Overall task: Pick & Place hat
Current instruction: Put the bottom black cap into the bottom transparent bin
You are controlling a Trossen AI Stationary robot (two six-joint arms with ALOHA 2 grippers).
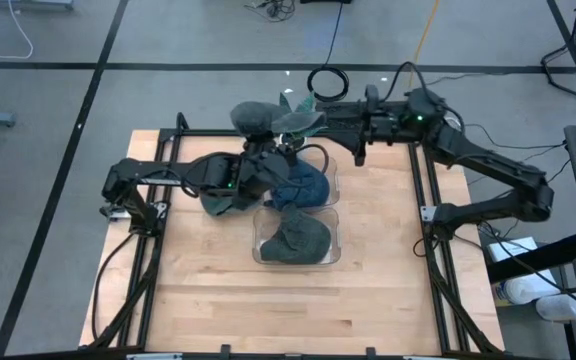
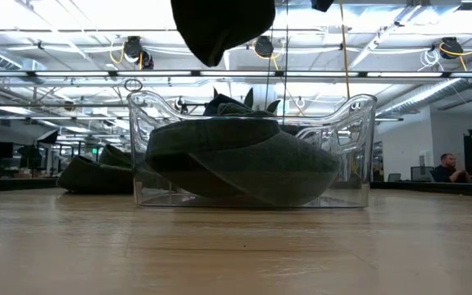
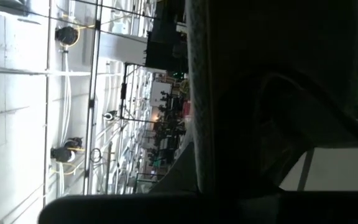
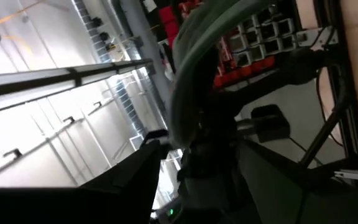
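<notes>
The clear plastic bin (image 2: 252, 156) nearest the low camera sits on the light wooden table (image 1: 368, 290) and holds a dark grey-green fabric hat (image 2: 240, 160) that fills it from wall to wall, its brim against the floor of the bin. From above, a second clear plastic bin (image 1: 313, 185) stands just behind the first, touching it, with a blue fabric hat (image 1: 300, 186) inside. Another dark hat (image 1: 218, 200) lies on the table beside the bins. A grey-green cap (image 1: 263, 118) hangs raised above the far edge of the table, between the two grippers. The left gripper (image 1: 266, 160) and right gripper (image 1: 303, 122) both reach to it; the left's fingers are closed on it, the right's are still part open.
</notes>
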